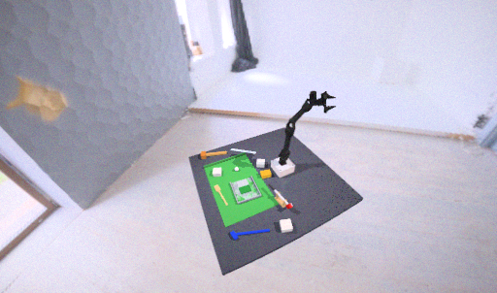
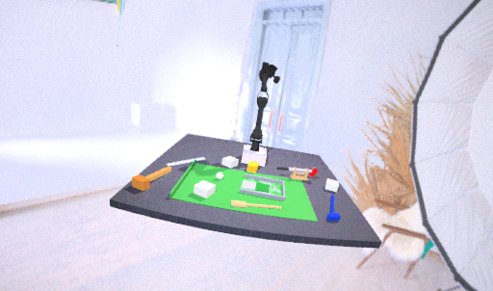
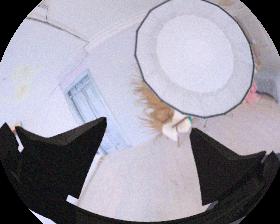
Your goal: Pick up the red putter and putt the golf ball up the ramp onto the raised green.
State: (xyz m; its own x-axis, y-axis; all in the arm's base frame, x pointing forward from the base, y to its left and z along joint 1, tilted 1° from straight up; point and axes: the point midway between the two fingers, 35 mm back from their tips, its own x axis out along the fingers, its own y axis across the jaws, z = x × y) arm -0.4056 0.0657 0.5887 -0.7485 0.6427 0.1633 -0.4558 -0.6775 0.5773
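Note:
The red putter (image 1: 288, 205) (image 2: 314, 171) lies across a small wooden stand (image 1: 280, 198) (image 2: 300, 172) just right of the green mat (image 1: 241, 213) (image 2: 297, 207); its red head points to the table's front. The white golf ball (image 1: 236, 169) (image 2: 220, 175) sits on the mat near the back. The raised green (image 1: 235, 194) (image 2: 263, 194), a grey-rimmed platform, stands in the mat's middle. My gripper (image 1: 328, 102) (image 2: 270, 72) (image 3: 151, 127) is open and empty, raised high above the arm's base and pointing away from the table.
On the dark table (image 1: 323, 194) (image 2: 229, 226) lie an orange mallet (image 1: 213, 154) (image 2: 151, 177), a blue putter (image 1: 249, 233) (image 2: 332, 209), a wooden putter (image 1: 222, 195) (image 2: 255, 205), a white rod (image 1: 243, 150) (image 2: 186, 161), a yellow cube (image 1: 265, 174) (image 2: 252, 167) and several white cubes.

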